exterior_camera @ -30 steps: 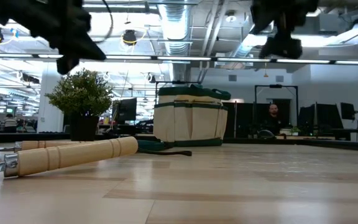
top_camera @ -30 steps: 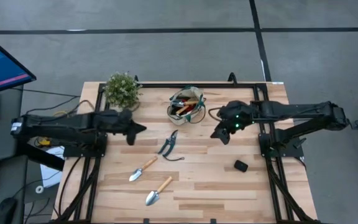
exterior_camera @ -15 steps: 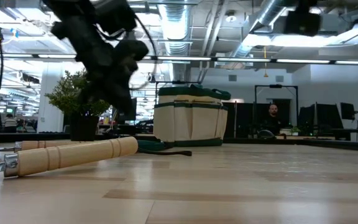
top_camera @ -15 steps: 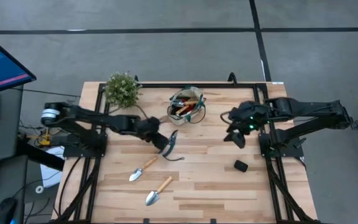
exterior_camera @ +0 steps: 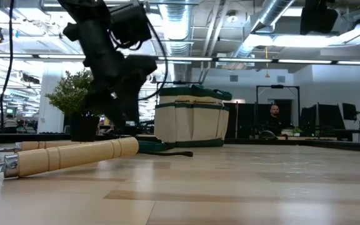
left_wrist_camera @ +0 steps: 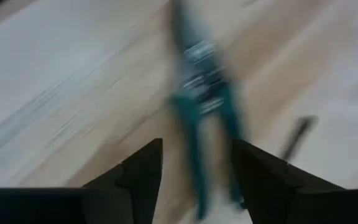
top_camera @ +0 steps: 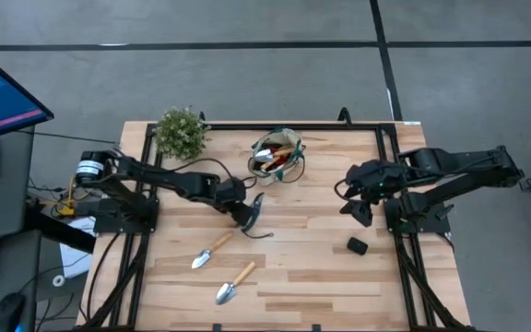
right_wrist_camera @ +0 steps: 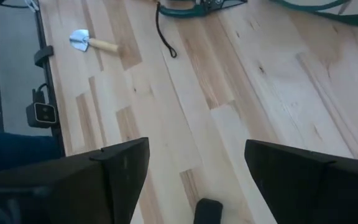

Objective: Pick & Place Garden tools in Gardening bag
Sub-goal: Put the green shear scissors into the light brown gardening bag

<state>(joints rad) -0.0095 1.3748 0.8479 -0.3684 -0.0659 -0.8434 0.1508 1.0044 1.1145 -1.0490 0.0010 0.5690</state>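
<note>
The pruning shears (top_camera: 255, 210) lie on the wooden table just below the gardening bag (top_camera: 277, 157), which stands at the far middle with tools sticking out of it. My left gripper (top_camera: 243, 216) hangs low over the shears, open, its fingers on either side of the teal handles (left_wrist_camera: 204, 118) in the left wrist view. Two wooden-handled trowels (top_camera: 212, 251) (top_camera: 233, 284) lie flat nearer the front edge. My right gripper (top_camera: 358, 208) stands open and empty (right_wrist_camera: 196, 152) at the table's right side.
A bushy green plant (top_camera: 181, 132) stands at the far left corner. A small black lump (top_camera: 357, 246) lies near the right edge, below my right gripper. Bare wood lies between the shears and the lump. The low view shows a trowel handle (exterior_camera: 74, 156) close up.
My left gripper has swung from the table's left side toward the right and down, ending over the pruning shears. My right gripper has drawn back from the middle toward the table's right edge. The shears and trowels have not moved.
</note>
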